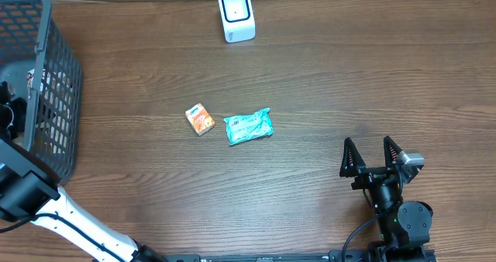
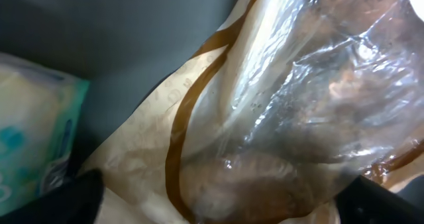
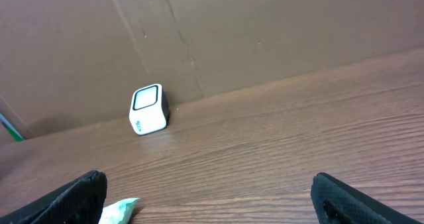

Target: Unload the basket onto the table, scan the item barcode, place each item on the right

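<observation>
Overhead: scanner (image 1: 235,14) at far edge of counter (image 1: 349,76). Orange box (image 1: 201,119) and teal packet (image 1: 249,126) sit just beside each other mid-counter. Left arm (image 1: 23,188) reaches into basket (image 1: 46,91), tip hidden. The left wrist view shows inside: clear brown-striped bag (image 2: 278,118) between spread left fingers (image 2: 46,201), contact unclear, teal-white pack (image 2: 26,138) beside. Right fingers (image 1: 349,160) spread, empty, near right.

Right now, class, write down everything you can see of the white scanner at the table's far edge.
The scanner is a small white plastic-looking block with rounded corners. A dark square window, framed in white, sits on its upper face. It stands upright on the wooden table near the far edge, before the brown cardboard wall. Nothing but the table seems to touch it.
</observation>
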Robot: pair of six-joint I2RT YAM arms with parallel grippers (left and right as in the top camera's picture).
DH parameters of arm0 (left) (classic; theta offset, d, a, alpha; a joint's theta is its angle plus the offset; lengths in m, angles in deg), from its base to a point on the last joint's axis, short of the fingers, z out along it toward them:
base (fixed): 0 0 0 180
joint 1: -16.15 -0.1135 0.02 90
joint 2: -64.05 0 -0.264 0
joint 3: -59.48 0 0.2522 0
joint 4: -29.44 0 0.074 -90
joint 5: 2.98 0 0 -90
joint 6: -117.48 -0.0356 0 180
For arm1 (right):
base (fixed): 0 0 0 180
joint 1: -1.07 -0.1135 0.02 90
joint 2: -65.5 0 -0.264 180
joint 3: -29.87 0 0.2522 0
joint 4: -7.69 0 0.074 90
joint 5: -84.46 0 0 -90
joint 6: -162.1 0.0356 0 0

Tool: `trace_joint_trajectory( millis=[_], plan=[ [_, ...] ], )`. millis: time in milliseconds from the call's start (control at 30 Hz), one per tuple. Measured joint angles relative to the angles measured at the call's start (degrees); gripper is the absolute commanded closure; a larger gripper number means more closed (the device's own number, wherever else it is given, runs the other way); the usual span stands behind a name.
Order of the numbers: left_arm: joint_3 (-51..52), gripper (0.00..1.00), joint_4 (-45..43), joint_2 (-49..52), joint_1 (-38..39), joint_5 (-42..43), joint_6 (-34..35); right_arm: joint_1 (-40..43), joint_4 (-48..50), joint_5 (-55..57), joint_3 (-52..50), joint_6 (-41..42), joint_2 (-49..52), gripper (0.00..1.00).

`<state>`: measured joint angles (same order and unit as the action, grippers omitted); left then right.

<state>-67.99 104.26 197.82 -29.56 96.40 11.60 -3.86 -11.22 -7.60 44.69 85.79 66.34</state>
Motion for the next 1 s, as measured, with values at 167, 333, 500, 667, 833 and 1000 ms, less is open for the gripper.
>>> trace_joint_trajectory(
  millis=[167, 333, 500, 667, 833, 1000],
  plan=[
    [-0.5, 0.49, 0.7, 0.4, 0.4, 0.3, -0.4, 0.0, 0.0, 0.0, 0.0, 0.0, 0.0, 0.00],
    [-0.5, 0.59, 1.3, 0.4, 0.8, 1.2, -0.7, 0.0, 0.0, 0.0, 0.0, 0.0, 0.0, 0.00],
    [-0.5, 0.62, 1.8, 0.4, 0.9, 1.2, -0.4, 0.0, 0.0, 0.0, 0.0, 0.0, 0.0, 0.00],
    [-2.4, 0.76, 4.8, 1.3, 0.9, 1.4, 1.2, 0.0, 0.0, 0.0, 0.0, 0.0, 0.0, 0.00],
    [-6.7, 0.83, 9.5, 2.6, 0.9, 1.5, 4.8, 0.0, 0.0, 0.0, 0.0, 0.0, 0.0, 0.00],
    [-12.6, 0.83, 13.6, 2.6, 0.9, 3.4, 8.3, 0.0, 0.0, 0.0, 0.0, 0.0, 0.0, 0.00]
  ],
)
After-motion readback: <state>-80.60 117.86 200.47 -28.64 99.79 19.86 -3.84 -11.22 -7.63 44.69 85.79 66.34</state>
